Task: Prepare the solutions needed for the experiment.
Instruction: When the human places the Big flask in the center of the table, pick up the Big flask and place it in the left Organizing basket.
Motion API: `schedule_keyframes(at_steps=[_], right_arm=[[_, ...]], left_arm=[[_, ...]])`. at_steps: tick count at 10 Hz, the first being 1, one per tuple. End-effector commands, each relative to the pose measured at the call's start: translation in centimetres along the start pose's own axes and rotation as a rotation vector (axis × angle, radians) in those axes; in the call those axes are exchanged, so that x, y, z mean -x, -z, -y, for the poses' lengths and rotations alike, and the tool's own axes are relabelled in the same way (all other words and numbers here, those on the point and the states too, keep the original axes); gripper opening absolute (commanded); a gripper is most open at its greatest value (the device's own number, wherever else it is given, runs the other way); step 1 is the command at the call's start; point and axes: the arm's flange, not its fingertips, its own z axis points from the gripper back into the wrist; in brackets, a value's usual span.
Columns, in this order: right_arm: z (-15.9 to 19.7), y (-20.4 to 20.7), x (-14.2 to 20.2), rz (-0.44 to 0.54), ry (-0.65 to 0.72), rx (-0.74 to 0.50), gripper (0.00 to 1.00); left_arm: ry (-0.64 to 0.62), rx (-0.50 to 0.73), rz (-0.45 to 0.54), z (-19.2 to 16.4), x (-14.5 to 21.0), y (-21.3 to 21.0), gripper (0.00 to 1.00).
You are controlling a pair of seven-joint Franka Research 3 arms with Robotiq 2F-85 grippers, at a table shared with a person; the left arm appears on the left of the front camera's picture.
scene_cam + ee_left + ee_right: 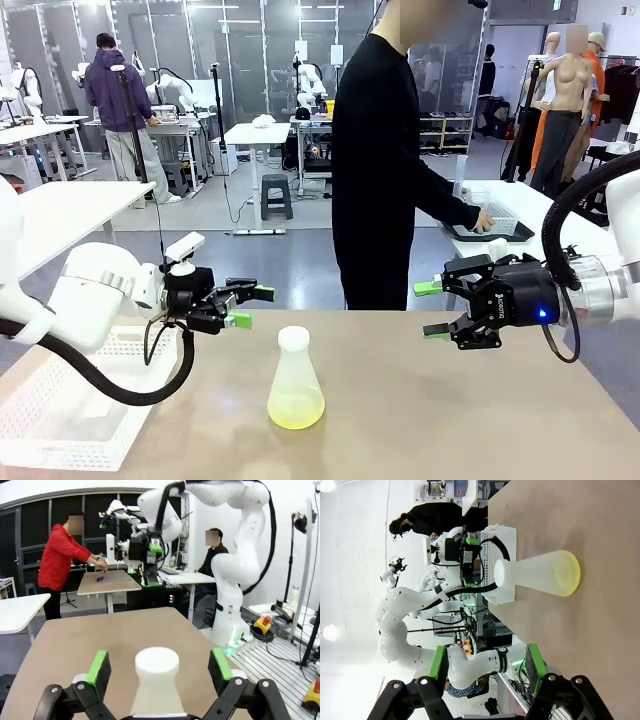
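A frosted conical flask (295,378) stands upright mid-table, holding a shallow layer of pale yellow-green solution (296,409). My left gripper (246,306) hovers just left of the flask's mouth and slightly above it, open and not touching. In the left wrist view the flask's neck (157,679) rises between the green pads (98,667) of my left gripper (160,666). My right gripper (432,308) hangs open well to the right of the flask, holding nothing. In the right wrist view, which is rolled, the flask (536,573) lies beyond my right gripper (487,666).
A white perforated basket (60,412) sits at the table's left front corner. A person in black stands at the far edge, turned away, with a hand (486,221) on a tray at a side table. The tabletop around the flask is bare.
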Motion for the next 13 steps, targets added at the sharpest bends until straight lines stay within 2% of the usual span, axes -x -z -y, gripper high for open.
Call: schedule_keyframes(at_steps=[1, 4, 10, 12, 13], right_arm=[[0.1, 0.1, 0.0, 0.003, -0.008, -0.002, 0.78], [0.1, 0.1, 0.0, 0.003, -0.008, -0.002, 0.78], [0.1, 0.1, 0.0, 0.003, -0.008, -0.002, 0.78], [0.1, 0.1, 0.0, 0.003, -0.008, -0.002, 0.78], [0.1, 0.1, 0.0, 0.003, -0.008, -0.002, 0.78]], left_arm=[[0.027, 0.029, -0.044, -1.0, 0.9, -0.2, 1.0], [0.018, 0.013, -0.068, -2.3, 2.5, 0.8, 1.0], [-0.032, 0.089, -0.118, -2.4, 4.2, 2.4, 1.0], [-0.093, 0.104, -0.066, -2.7, 3.8, 2.9, 1.0], [-0.026, 0.078, -0.092, -1.7, 4.4, 2.5, 1.0]])
